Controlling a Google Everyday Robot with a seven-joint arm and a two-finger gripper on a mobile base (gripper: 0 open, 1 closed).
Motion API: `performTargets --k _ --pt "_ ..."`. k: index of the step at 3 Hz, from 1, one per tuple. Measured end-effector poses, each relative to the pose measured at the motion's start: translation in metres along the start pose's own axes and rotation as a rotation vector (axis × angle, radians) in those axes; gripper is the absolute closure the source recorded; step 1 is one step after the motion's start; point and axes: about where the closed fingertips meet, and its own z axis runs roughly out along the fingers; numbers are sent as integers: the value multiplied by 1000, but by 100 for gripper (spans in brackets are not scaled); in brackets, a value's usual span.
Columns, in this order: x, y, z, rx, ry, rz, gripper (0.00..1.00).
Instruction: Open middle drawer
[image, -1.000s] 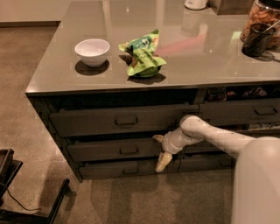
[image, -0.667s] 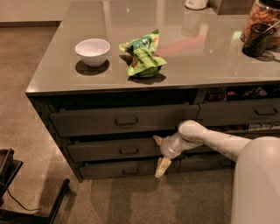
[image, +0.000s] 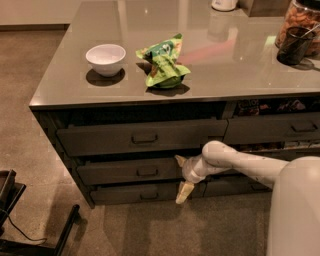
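The middle drawer is the medium-height dark grey-brown front in the left column under the counter, with a small loop handle at its centre. It lies between a taller drawer above and a slimmer drawer below. My gripper is at the right end of the middle drawer front, a short way right of the handle and not on it. It is open and empty, with one pale fingertip pointing up and the other reaching down over the lower drawer.
On the counter stand a white bowl, a green snack bag, and a dark cup with a jar at the far right. More drawers fill the right column. A black chair base stands at the lower left.
My gripper has shifted slightly left along the middle drawer front, and its lower finger has swung further down. The drawers have not visibly moved.
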Motion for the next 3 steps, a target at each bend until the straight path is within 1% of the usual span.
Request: performTargets --k 1,2,3 --pt "-20 7 -12 106 52 -48 0" --pt "-19 24 -8 139 79 -55 0" --pt "-21 31 -3 169 120 -81 0"
